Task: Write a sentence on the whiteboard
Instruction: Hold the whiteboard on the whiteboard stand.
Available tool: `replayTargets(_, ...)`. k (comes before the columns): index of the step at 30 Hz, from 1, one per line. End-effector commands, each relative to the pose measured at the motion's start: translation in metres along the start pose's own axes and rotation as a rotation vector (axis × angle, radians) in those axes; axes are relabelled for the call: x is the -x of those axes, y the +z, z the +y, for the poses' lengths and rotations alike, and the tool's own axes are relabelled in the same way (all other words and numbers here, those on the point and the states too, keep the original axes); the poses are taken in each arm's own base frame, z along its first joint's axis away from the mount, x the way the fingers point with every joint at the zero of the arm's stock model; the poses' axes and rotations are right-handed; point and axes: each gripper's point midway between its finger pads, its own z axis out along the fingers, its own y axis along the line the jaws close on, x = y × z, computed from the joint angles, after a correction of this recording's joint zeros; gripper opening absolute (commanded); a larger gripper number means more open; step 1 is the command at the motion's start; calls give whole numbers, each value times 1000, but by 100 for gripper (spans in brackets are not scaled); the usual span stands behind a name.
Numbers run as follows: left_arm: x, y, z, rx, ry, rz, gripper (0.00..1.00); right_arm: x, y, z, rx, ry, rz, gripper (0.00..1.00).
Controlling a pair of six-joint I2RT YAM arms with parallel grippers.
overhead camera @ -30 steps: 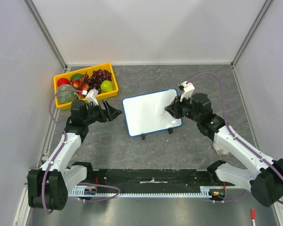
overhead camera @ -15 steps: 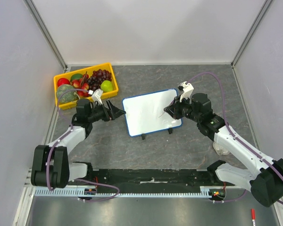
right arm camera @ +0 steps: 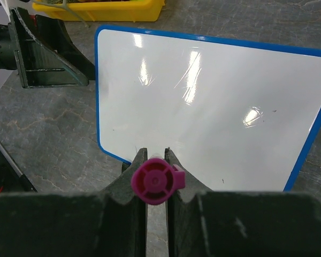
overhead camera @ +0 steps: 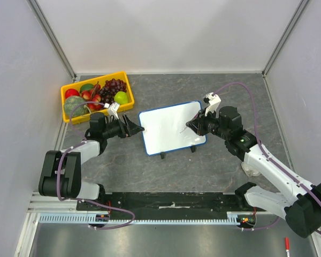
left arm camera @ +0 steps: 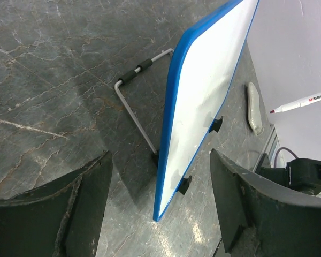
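Far left: yellow tray (overhead camera: pixel 66 100) of fruit against the left wall, well apart from the work.

Left gripper (overhead camera: pixel 132 127): jaws wide, set either side of the board's left edge. From the wrist view neither finger appears to touch it.

Centre: whiteboard (overhead camera: pixel 171 127), blue-framed, standing tilted back on a thin wire stand (left arm camera: pixel 134 101) with two small black feet (left arm camera: pixel 183 184) at its lower edge. Face blank, glossy, only faint specks; no writing shows yet.

Handling, judged:
- Board looks light and stiff, a thin panel on a spindly prop. Pen pressure would likely push it back or swivel it.
- Best hold is the blue frame on the left edge, mid-height, clear of the writing area. The face is slick and offers no purchase.
- A pinch too hard or off-centre could tip it off the stand.

Right of centre: right gripper (right arm camera: pixel 155 160) clamped narrow on a marker (right arm camera: pixel 154 181), its magenta end facing the wrist camera and its tip aimed at the board's right half. Whether the tip touches, cannot tell.

Far right, near edge: a spare red pen (overhead camera: pixel 287 247) on the metal ledge, out of play.

Surface: grey marbled tabletop (overhead camera: pixel 203 160), flat and matte. The feet may slide on it under a sideways push.

Room: pale walls on three sides, open floor around the board, both arms reaching in from the near edge.
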Motion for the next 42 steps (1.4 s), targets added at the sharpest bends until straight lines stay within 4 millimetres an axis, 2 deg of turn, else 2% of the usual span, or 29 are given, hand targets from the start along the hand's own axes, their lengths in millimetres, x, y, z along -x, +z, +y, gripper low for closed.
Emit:
replayTargets(1, 5, 2, -4, -43, 26, -11, 77, 22, -1, 8, 22, -24, -64, 0)
replayTargets(5, 3, 6, -6, -65, 37, 2, 76, 27, -1, 10, 33, -27, -81, 0)
replayTargets(8, 1, 10, -7, -81, 52, 9, 75, 24, 0, 11, 38, -24, -72, 0)
replayTargets(9, 0, 11, -8, -90, 58, 13, 74, 30, 1, 13, 51, -29, -98, 0)
replayTargets(14, -3, 22, -15, -151, 88, 47, 70, 25, 3, 17, 83, -20, -101, 0)
replayTargets(20, -10, 33, -10, -174, 96, 83, 68, 26, 5, 20, 107, -28, -109, 0)
replayTargets(27, -22, 34, -12, -242, 109, 119, 56, 22, 16, 31, 173, -42, -110, 0)
replayTargets(34, -25, 33, -19, -260, 116, 115, 48, 20, 30, 51, 262, -65, -123, 0)
replayTargets(40, -32, 34, -23, -264, 107, 126, 35, 22, 39, 61, 284, -70, -128, 0)
replayTargets(42, -33, 33, -22, -255, 104, 129, 28, 22, 42, 62, 281, -71, -130, 0)
